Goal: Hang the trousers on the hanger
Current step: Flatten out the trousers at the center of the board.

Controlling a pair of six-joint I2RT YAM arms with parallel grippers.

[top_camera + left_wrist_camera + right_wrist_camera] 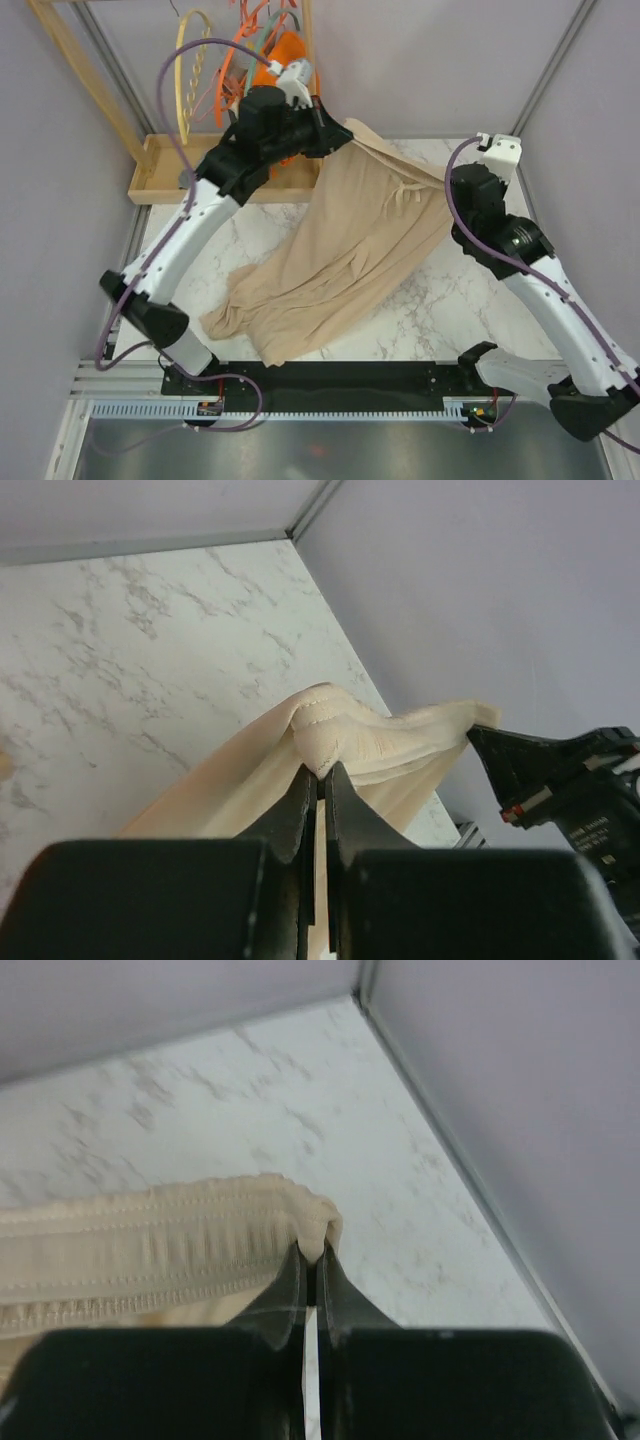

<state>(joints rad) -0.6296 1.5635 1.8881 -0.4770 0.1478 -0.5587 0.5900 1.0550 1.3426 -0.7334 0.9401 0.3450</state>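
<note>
The beige trousers hang stretched between both grippers, waist raised and the legs trailing onto the marble table toward the front left. My left gripper is shut on one end of the waistband, with the fabric pinched at its tips. At the other end of the ribbed waistband, my right gripper is shut on the cloth. The pale yellow hanger hangs at the back left, behind my left arm and apart from the trousers.
Orange hangers and a teal one hang beside the yellow hanger. A wooden tray sits at the back left of the table. Grey walls close in the back and sides. My right arm's black wrist shows in the left wrist view.
</note>
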